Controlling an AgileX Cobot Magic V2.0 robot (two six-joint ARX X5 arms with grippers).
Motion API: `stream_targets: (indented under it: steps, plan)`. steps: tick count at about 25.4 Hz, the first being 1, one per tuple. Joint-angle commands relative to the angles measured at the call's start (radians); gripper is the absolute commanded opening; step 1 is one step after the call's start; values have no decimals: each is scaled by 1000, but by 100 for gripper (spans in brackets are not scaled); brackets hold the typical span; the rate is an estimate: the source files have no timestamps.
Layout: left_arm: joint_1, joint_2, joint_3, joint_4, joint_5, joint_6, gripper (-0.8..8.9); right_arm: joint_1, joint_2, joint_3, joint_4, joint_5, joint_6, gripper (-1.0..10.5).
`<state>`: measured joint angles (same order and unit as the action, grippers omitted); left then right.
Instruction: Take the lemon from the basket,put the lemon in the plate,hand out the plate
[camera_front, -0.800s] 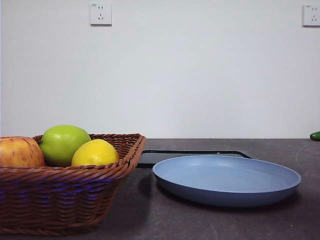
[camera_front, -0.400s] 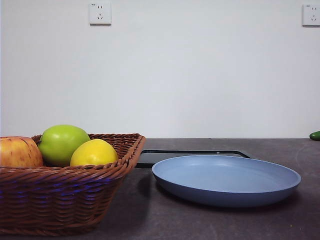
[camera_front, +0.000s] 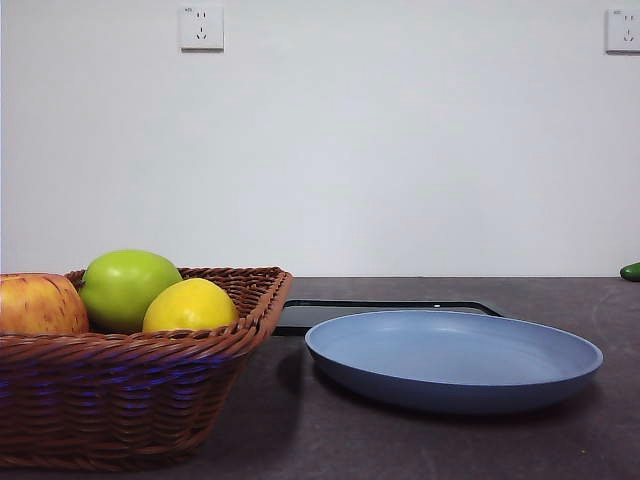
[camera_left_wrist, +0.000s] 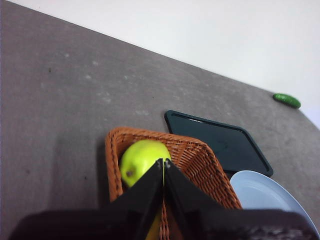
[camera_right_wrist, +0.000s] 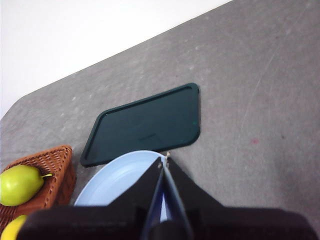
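Your lemon (camera_front: 190, 305) in the basket (camera_front: 130, 395) beside green apple (camera_front: 128, 288), plate (camera_front: 453, 358) bare, left gripper (camera_left_wrist: 163, 162) clenched over basket, right gripper (camera_right_wrist: 165, 161) clenched over plate.

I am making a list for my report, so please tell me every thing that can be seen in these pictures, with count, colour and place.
basket: 1, brown wicker, on the table at the left of the front view.
lemon: 1, yellow, in the basket near its rim.
green apple: 1, green, in the basket behind the lemon.
red-yellow apple: 1, in the basket at the far left of the front view.
plate: 1, blue-grey, on the table beside the basket, nothing on it.
tray: 1, black, flat, behind the plate.
small green thing: 1, at the table's far edge, unclear.
wall sockets: 2, white, on the wall.
left tool: 1, black, shut, above the basket.
right tool: 1, black, shut, above the plate.
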<state>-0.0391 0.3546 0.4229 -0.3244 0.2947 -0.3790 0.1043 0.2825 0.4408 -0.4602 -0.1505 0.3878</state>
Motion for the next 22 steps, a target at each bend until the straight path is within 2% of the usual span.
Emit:
stream_targets:
  steps: [1,10,14,16,18,20,22]
  plan:
    - [1,90,94,-32,26,89,7,1,77,84,-23,-3,-45,3]
    - [-5,359,327,-165,204,187,7,1,385,330,-244,-8,-208,3]
    - [-29,468,419,-312,212,254,7,1,546,416,-377,-10,-277,4]
    - [-54,526,460,-399,212,294,7,1,640,433,-416,-50,-278,22]
    - [-80,558,470,-433,217,312,8,1,729,433,-415,-109,-277,93]
    - [-100,564,470,-436,234,312,13,3,819,433,-404,-113,-277,204]
    - [-108,563,470,-433,234,312,98,12,904,433,-374,-113,-275,237]
